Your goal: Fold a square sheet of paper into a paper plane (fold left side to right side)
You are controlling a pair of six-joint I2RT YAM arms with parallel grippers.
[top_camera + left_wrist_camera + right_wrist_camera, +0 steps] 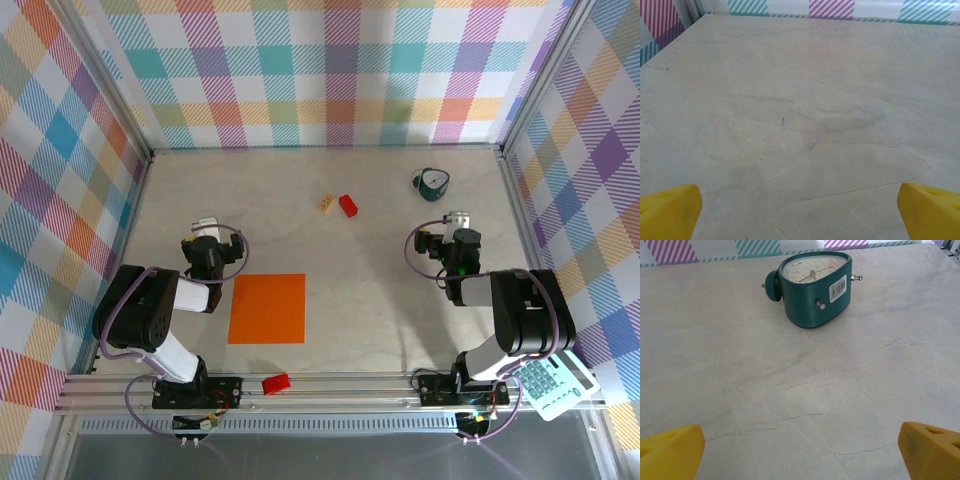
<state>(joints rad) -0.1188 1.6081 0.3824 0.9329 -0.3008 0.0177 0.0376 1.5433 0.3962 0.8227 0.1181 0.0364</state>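
Note:
The square sheet of paper (267, 308) lies flat and unfolded on the table, bright orange, near the front between the two arms. My left gripper (205, 226) rests a little to the left of and behind the sheet. In the left wrist view its yellow fingertips (670, 212) stand wide apart over bare table, so it is open. My right gripper (458, 220) sits far to the right of the sheet. Its yellow fingertips (671, 452) are also wide apart with nothing between them.
A green alarm clock (812, 286) lies on its back just beyond the right gripper, also seen from above (433, 181). A small tan block (326, 204) and a small red block (348, 206) sit behind the sheet. Another red piece (275, 383) lies on the front rail.

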